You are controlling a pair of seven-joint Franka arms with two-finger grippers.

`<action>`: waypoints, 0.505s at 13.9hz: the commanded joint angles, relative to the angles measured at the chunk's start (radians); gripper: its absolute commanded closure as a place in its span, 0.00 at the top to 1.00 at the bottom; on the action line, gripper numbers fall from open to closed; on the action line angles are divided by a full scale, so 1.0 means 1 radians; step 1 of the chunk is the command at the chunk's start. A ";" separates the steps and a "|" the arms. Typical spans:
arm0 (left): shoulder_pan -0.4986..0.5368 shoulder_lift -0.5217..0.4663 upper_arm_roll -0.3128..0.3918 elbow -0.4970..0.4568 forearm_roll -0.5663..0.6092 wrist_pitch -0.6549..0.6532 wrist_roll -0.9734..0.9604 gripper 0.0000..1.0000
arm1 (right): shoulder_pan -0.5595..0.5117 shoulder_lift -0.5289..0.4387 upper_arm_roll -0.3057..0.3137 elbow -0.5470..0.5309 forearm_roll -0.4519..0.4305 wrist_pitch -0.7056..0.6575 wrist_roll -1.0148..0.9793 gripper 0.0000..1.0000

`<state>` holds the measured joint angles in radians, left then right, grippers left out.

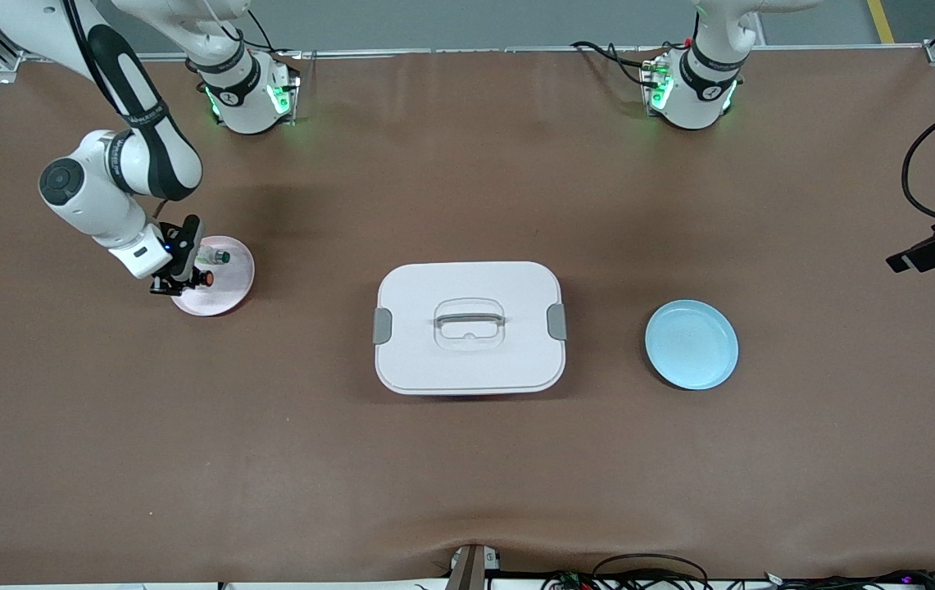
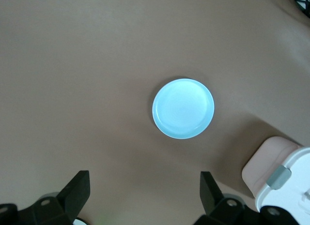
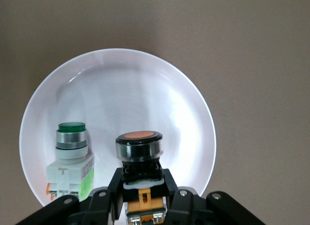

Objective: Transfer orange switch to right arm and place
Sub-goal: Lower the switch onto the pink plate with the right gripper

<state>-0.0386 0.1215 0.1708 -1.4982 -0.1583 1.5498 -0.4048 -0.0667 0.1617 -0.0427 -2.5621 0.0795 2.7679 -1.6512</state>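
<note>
Between right pincer (image 3: 140,198) fingers, orange switch (image 3: 139,157)

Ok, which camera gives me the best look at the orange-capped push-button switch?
The right wrist view: the orange-capped push-button switch is seen close up, clamped between the right gripper's fingers over the white round plate. The front view shows only an orange dot; the left wrist view misses it.

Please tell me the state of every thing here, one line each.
Orange switch: gripped, over the pink plate.
Green switch: on its side on pink plate.
Right gripper: shut on orange switch.
Left gripper: open, high over the table.
Blue plate: empty.
Box: lid on.
</note>
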 commanded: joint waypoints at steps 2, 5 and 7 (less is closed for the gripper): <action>-0.010 -0.016 -0.030 0.029 0.010 -0.013 0.011 1.00 | -0.004 0.056 0.024 -0.010 0.013 0.082 -0.019 0.00; -0.023 -0.008 -0.080 0.044 0.035 -0.011 0.009 1.00 | -0.004 0.081 0.043 -0.010 0.014 0.105 -0.019 0.00; -0.018 -0.006 -0.111 0.067 0.057 -0.011 0.067 1.00 | -0.004 0.085 0.050 -0.010 0.022 0.105 -0.019 0.00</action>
<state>-0.0579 0.1191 0.0844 -1.4602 -0.1365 1.5500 -0.3936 -0.0653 0.2495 -0.0055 -2.5638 0.0815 2.8561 -1.6512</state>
